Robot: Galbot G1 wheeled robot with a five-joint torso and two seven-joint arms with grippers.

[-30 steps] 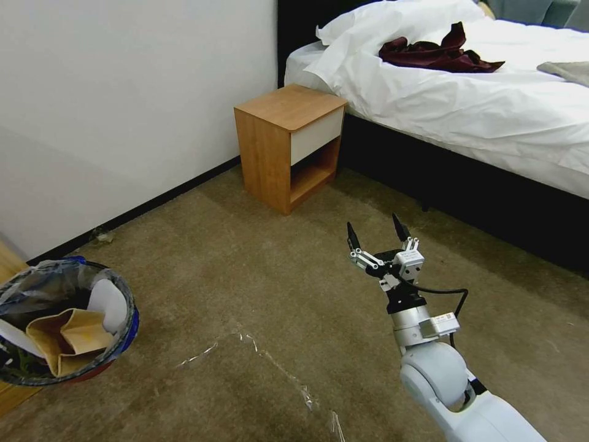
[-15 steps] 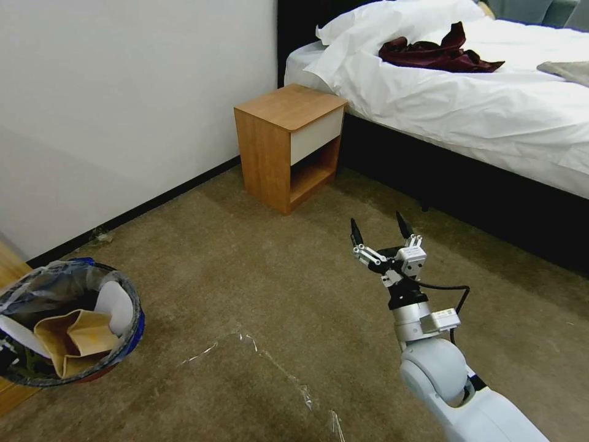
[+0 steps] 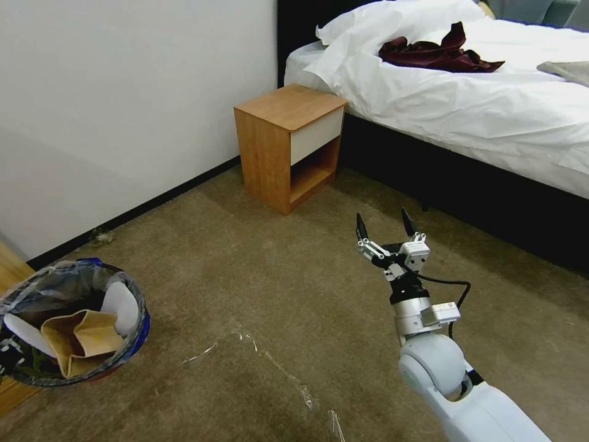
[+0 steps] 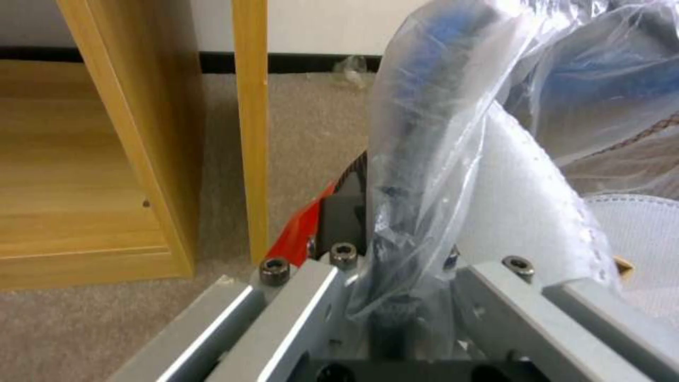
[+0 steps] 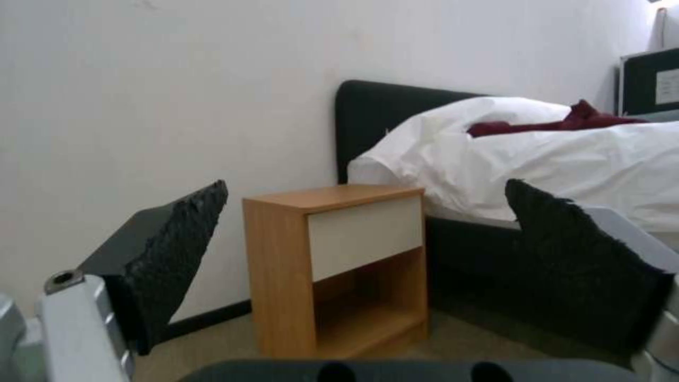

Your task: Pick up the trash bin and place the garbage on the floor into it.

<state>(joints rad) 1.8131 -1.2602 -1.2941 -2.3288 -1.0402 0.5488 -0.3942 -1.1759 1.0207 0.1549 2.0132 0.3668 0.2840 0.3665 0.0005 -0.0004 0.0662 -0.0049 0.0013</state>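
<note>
The left gripper (image 4: 407,297) pinches the trash bin's (image 3: 73,331) bagged rim so it hangs low at the robot's left, already holding a paper bag (image 3: 76,341), while the right gripper (image 3: 385,226), fingers spread wide and empty, hovers over bare carpet (image 3: 264,288), seemingly free to collect litter.

At the lower left of the head view, a bin (image 3: 136,334) with a blue band and red base, lined in translucent grey plastic, holds a tan paper bag (image 3: 76,341) and white slippers (image 3: 120,304). The carpet (image 3: 245,288) is beige-brown with shiny clear tape strips. At the upper right, a white bed (image 3: 466,104) carries a dark red cloth (image 3: 438,54), beside an orange-brown wooden nightstand (image 3: 270,144) with a white drawer.
</note>
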